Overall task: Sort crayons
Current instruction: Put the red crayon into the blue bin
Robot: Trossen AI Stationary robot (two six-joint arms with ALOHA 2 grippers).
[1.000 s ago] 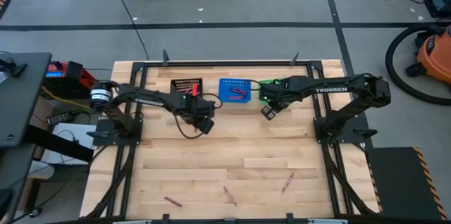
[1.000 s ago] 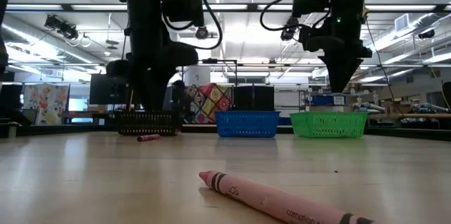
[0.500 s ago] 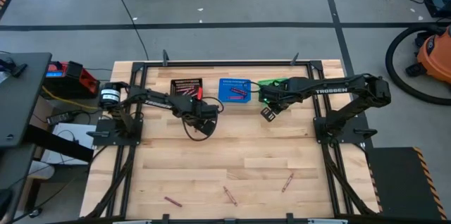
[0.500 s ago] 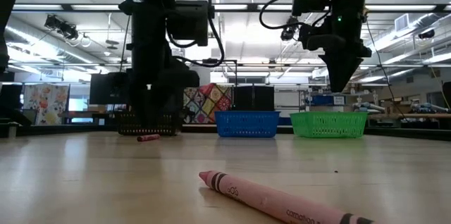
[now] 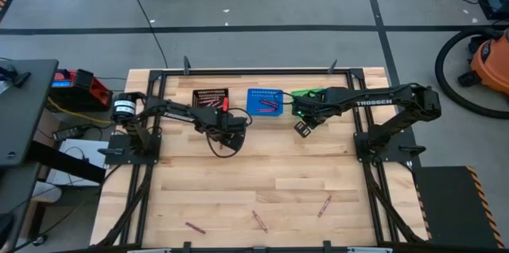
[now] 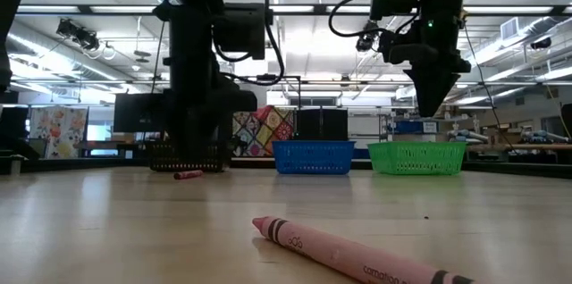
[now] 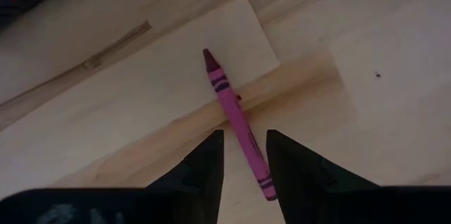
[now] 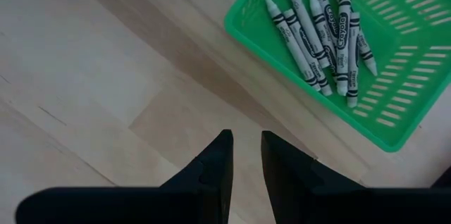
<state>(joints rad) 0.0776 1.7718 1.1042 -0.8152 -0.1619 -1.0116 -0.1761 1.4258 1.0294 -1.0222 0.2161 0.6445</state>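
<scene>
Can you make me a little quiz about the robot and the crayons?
1. True or false: the green basket holds pale grey crayons.
2. What lies between the left gripper fingers? A) a magenta crayon B) a spoon C) nothing
3. Fill in: four loose crayons lie on the wooden ____.

Key: 1 true; 2 A; 3 table.

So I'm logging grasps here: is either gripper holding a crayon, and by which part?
Neither. The left gripper stands open around a magenta crayon lying on the table, not gripping it. The right gripper is empty beside the green basket.
</scene>
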